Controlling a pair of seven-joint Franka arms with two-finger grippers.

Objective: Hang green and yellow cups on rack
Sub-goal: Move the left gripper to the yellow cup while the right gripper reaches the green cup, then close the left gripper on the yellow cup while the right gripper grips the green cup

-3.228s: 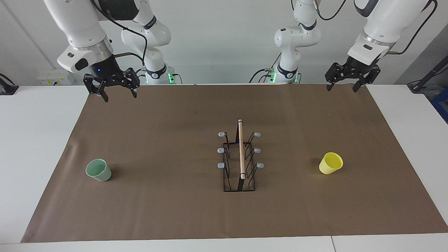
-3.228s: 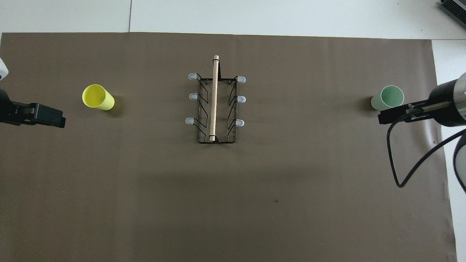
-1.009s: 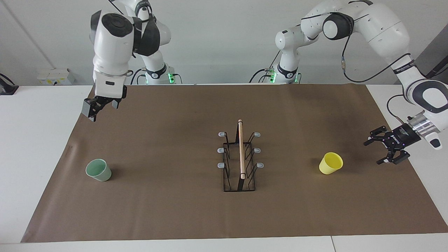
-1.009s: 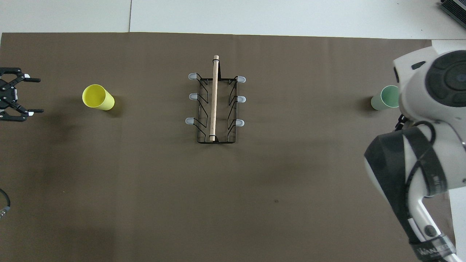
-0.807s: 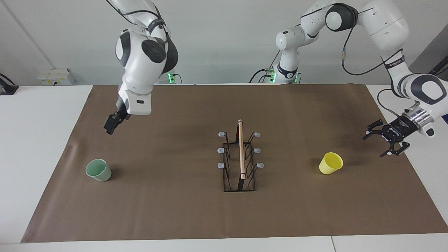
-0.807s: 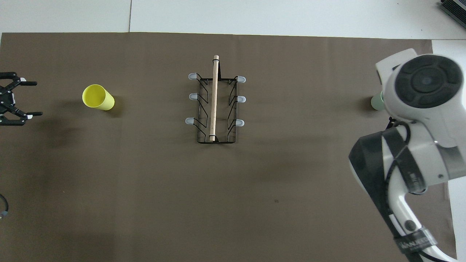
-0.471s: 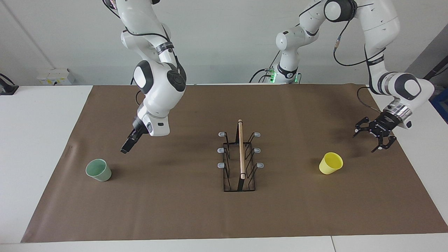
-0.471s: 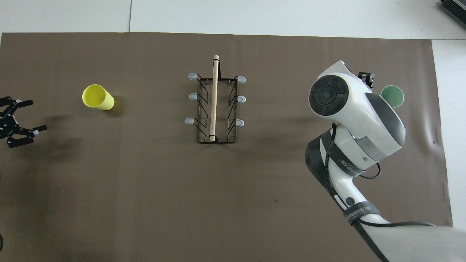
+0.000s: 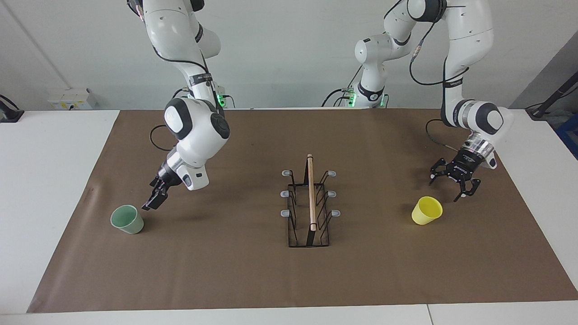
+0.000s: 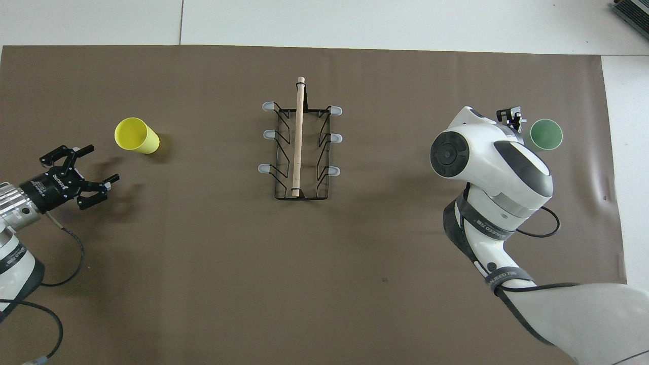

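Observation:
The pale green cup [image 9: 127,220] [image 10: 546,134] stands upright on the brown mat toward the right arm's end of the table. My right gripper [image 9: 151,203] [image 10: 511,117] hangs open just beside its rim, tilted down toward it and not touching it. Toward the left arm's end, the yellow cup [image 9: 426,211] [image 10: 136,136] stands upright. My left gripper [image 9: 445,189] [image 10: 101,163] is open and low over the mat close to this cup, holding nothing. Between the two cups stands the black wire rack [image 9: 311,194] [image 10: 298,137] with its wooden rod and grey-tipped prongs, all bare.
A brown paper mat [image 9: 226,271] covers most of the white table [image 9: 45,180]. The right arm's bulky wrist [image 10: 487,162] hides part of the mat next to the green cup in the overhead view. Loose cables trail from both arms.
Both arms have swung down and inward. The right gripper dropped from high near the mat's edge to beside the green cup. The left gripper moved from high over the mat toward the yellow cup.

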